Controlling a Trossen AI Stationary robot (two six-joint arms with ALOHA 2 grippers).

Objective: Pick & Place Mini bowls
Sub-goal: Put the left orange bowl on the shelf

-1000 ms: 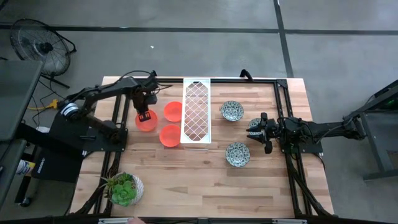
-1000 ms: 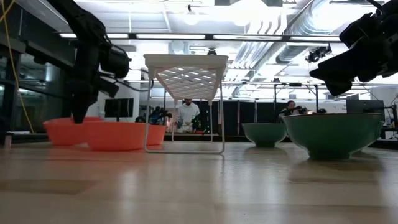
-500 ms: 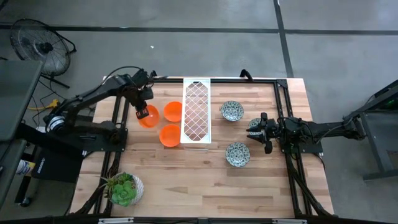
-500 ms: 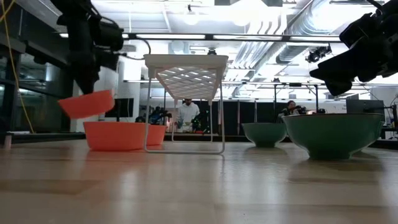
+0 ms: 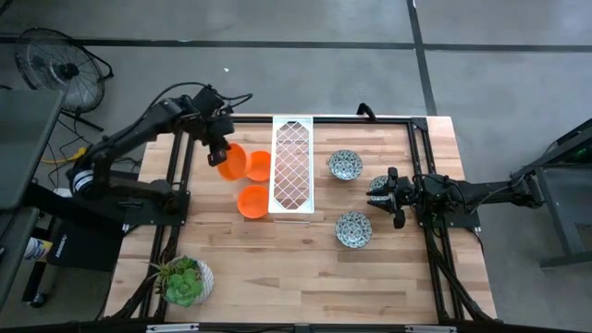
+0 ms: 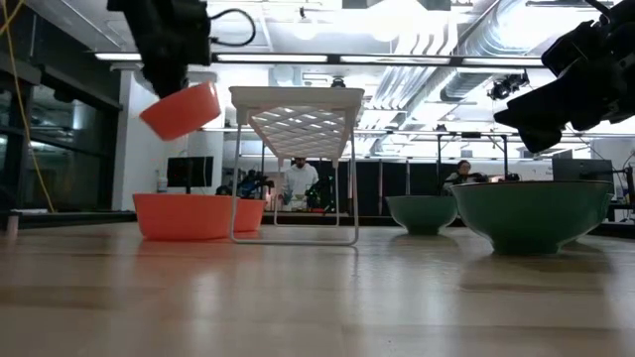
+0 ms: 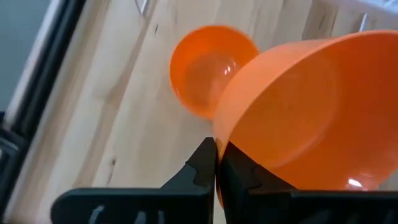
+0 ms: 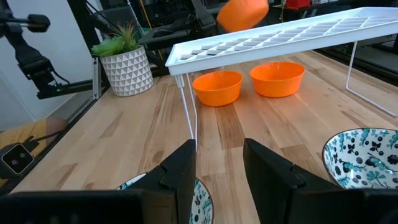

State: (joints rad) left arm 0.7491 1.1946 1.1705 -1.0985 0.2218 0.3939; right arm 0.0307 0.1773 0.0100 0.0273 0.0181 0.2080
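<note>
Left gripper (image 7: 216,163), fingers pinched on rim of an orange bowl (image 5: 229,159) held tilted in air beside the white rack (image 5: 292,166), should level it & clear rack edge before lowering; right gripper (image 8: 219,163) waits open btwn patterned bowls (image 5: 352,228).

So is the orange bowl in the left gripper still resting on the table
No, the left gripper holds the orange bowl tilted in the air, well above the table.

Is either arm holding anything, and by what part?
The left gripper pinches an orange mini bowl by its rim, lifted and tilted. The right gripper holds nothing.
</note>
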